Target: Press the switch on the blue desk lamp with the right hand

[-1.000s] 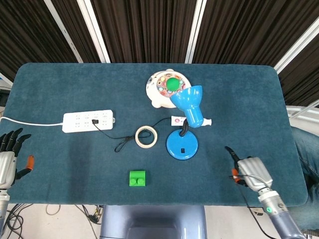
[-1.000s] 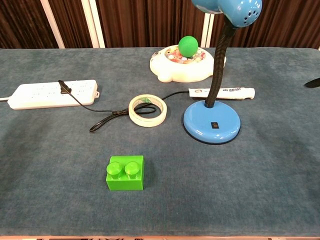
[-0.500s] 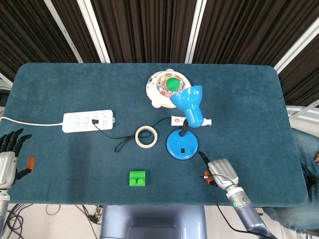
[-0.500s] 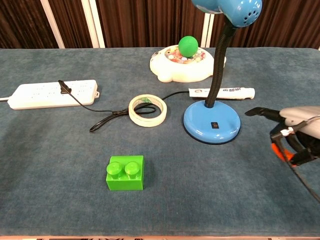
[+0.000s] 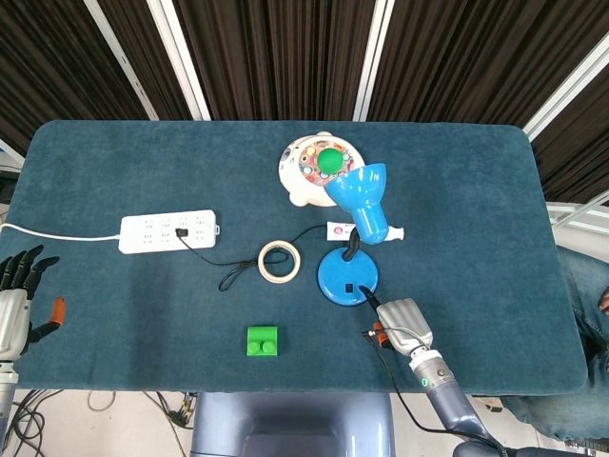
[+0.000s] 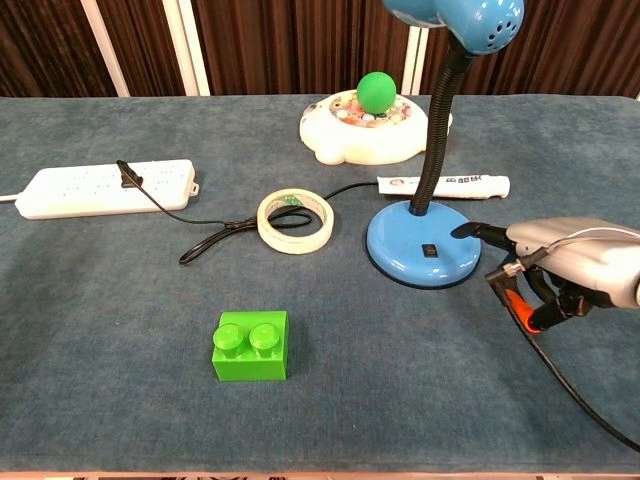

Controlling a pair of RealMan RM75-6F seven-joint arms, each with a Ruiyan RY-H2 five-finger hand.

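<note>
Dark slatted wall behind; table (image 5: 114, 171) under a napped teal cloth.

Nearest: green plastic brick (image 6: 250, 347), two studs, glossy. Right hand (image 6: 570, 262), grey metal shell with orange trim, low over the cloth just right of the lamp (image 6: 424, 249); one dark finger points out over the rim of the glossy round blue base, the rest curled in, holding nothing. Tip sits near the small black switch (image 6: 429, 250), not on it as far as I can see. Press not yet made, by my reading; a short reach left and down remains.

Left hand (image 5: 17, 305) at the far left edge, fingers apart, idle.

Beyond: tape ring (image 6: 295, 221), black cord, white power strip (image 6: 105, 188), ribbed gooseneck, white toy with green ball (image 6: 379, 92).
</note>
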